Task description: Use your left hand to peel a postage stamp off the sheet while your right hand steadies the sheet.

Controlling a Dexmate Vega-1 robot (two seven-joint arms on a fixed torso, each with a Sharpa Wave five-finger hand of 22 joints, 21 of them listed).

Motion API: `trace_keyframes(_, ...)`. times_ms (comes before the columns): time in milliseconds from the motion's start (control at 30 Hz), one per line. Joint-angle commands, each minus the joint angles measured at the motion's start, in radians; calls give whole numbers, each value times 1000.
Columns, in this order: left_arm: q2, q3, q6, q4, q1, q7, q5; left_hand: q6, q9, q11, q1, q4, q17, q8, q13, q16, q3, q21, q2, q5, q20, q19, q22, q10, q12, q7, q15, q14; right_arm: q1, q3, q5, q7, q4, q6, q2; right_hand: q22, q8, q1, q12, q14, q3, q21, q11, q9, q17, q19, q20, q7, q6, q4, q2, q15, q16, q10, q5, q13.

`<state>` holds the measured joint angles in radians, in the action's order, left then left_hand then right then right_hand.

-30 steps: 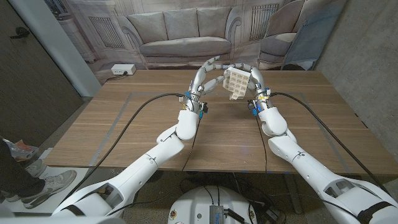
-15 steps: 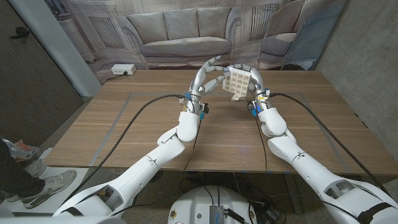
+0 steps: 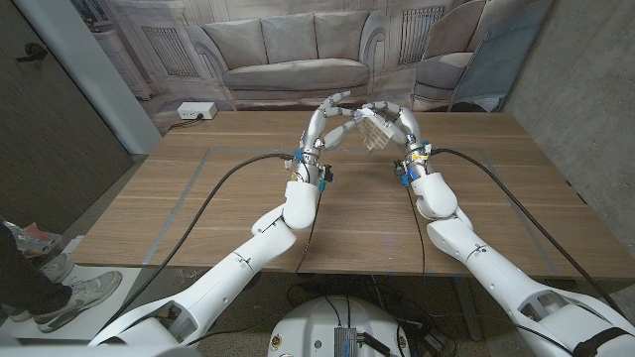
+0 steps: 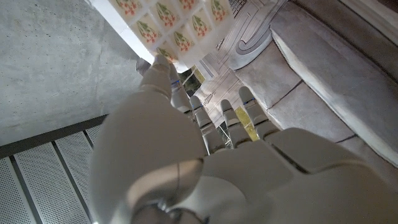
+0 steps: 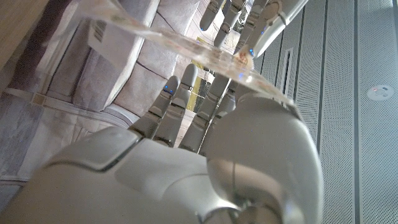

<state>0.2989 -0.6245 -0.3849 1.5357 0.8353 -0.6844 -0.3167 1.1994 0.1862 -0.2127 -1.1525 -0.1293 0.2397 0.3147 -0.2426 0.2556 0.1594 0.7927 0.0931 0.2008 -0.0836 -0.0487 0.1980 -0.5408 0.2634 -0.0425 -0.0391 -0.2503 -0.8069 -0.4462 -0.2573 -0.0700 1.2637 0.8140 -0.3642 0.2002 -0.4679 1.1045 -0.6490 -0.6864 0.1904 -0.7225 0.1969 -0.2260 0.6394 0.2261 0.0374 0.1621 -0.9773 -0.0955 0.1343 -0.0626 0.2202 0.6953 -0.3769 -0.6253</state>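
The left hand is closing in from a second ago, its raised fingers now meeting the stamp sheet at its near edge, so the peel looks to be starting; whether it is pinching a stamp, I cannot tell. The sheet, now tipped flatter, is held above the table by the right hand, fingers clamped on it.
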Motion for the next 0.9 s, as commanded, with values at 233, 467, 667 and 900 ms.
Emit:
trace_keyframes(233, -5, -2, -3, -3, 5, -68, -51, 18, 29, 0, -13, 0, 12, 18, -8, 6, 21, 10, 31, -7, 14, -4, 1, -5, 5, 40, -100, -1, -7, 6, 17, -21, 6, 3, 6, -1, -28, 2, -4, -11, 6, -10, 4, -268, 1, -6, 96, -47, -66, -4, 10, -174, 1, 10, -6, -1)
trace_keyframes(467, -10, -2, -8, -7, 14, -119, -86, 22, 40, -1, -17, -1, 16, 27, -11, 4, 25, 13, 34, -8, 21, -5, 1, -7, 7, 46, -105, 1, -2, 11, 13, -32, -3, -1, 13, -1, -28, 1, -3, -12, 6, -11, 4, -267, 1, -8, 96, -48, -68, -5, 10, -175, 0, 9, -7, 1)
trace_keyframes(667, -7, -2, -22, -13, 19, -133, -85, 22, 45, -1, -21, -2, 17, 32, -14, 3, 28, 15, 34, -9, 26, -6, 1, -13, 10, 50, -107, 1, 6, 8, 3, -22, -15, 5, 14, -1, -28, 1, -4, -11, 7, -12, 4, -270, 0, -8, 95, -49, -67, -5, 10, -175, -1, 10, -7, 0)
trace_keyframes(900, -3, -9, -38, -35, 7, -175, -132, 21, 53, -1, -24, -3, 19, 37, -17, 3, 31, 17, 33, -10, 32, -6, 0, -20, 15, 52, -110, -1, 13, 6, 6, -22, -18, 0, 14, -1, -27, 1, -4, -12, 7, -13, 4, -270, 0, -10, 97, -47, -66, -6, 10, -174, -1, 10, -8, 0)
